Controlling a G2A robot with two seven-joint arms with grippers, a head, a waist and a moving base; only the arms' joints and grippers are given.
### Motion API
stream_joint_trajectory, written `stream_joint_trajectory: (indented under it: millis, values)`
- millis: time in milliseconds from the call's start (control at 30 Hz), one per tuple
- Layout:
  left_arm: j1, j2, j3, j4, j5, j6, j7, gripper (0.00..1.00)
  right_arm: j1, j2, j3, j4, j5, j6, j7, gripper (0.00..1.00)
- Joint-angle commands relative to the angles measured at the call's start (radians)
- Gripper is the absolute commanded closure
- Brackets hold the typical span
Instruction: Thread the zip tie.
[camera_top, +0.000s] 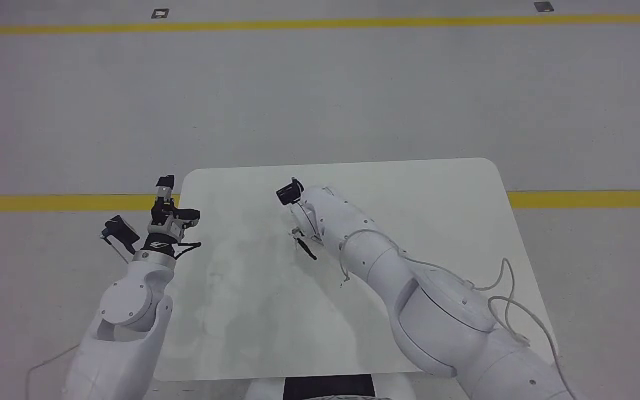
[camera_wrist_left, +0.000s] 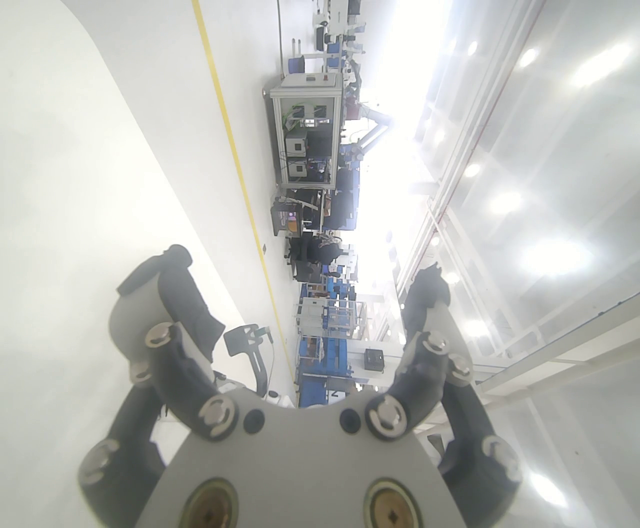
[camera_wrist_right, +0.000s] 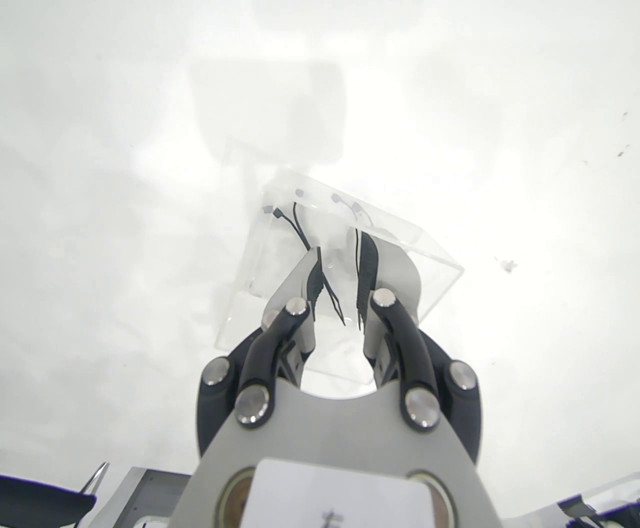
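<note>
No legible text anywhere. The white label (camera_wrist_right: 332, 492) on the right wrist mount carries a small dark mark, too cut off to read.

White table (camera_top: 430, 220) bearing a clear box (camera_wrist_right: 280, 245).

Top cam: mounted above the arms, pitched down, far off. The white rounded-corner table (camera_top: 420, 200) takes the lower half of the frame, and a yellow floor stripe (camera_top: 300, 24) runs along the upper edge.
Left wrist cam: rolled on its side, facing out past the table edge into the room, with the left gripper (camera_wrist_left: 302, 267) in the foreground.
Right wrist cam: faces down, close on the tabletop, with the right gripper (camera_wrist_right: 340, 250) over a clear plastic box (camera_wrist_right: 425, 250).
Shared: the table is in all three views, and yellow striping is in the top and left wrist views.
</note>
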Motion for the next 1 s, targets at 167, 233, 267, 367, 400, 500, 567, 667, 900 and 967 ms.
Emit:
stream_joint_trajectory:
  millis: [167,233,267,367,400,500,567,667,900,967]
  values:
    - [0.0,0.0,0.0,0.0,0.0,0.0,0.0,0.0,-0.007,0.0,0.009,0.006,-0.011,-0.015,0.003,0.9]
    - [0.0,0.0,0.0,0.0,0.0,0.0,0.0,0.0,-0.008,0.0,0.012,0.007,-0.011,-0.017,0.004,0.95]
    - [0.0,0.0,0.0,0.0,0.0,0.0,0.0,0.0,-0.008,-0.001,0.014,0.008,-0.012,-0.018,0.005,1.0]
    - [0.0,0.0,0.0,0.0,0.0,0.0,0.0,0.0,-0.006,-0.002,0.019,0.006,-0.014,-0.02,0.007,1.0]
    - [0.0,0.0,0.0,0.0,0.0,0.0,0.0,0.0,-0.003,-0.002,0.021,0.004,-0.017,-0.016,0.006,1.0]
    - [0.0,0.0,0.0,0.0,0.0,0.0,0.0,0.0,0.002,-0.002,0.026,-0.002,-0.027,-0.002,-0.001,0.89]
    - [0.0,0.0,0.0,0.0,0.0,0.0,0.0,0.0,0.002,-0.001,0.027,-0.007,-0.034,0.002,-0.008,0.86]
    - [0.0,0.0,0.0,0.0,0.0,0.0,0.0,0.0,-0.005,0.0,0.028,-0.01,-0.048,-0.001,-0.012,0.85]
    - [0.0,0.0,0.0,0.0,0.0,0.0,0.0,0.0,-0.017,0.0,0.029,-0.014,-0.075,-0.003,-0.014,0.81]
    - [0.0,0.0,0.0,0.0,0.0,0.0,0.0,0.0,-0.019,0.001,0.03,-0.013,-0.081,-0.004,-0.013,0.82]
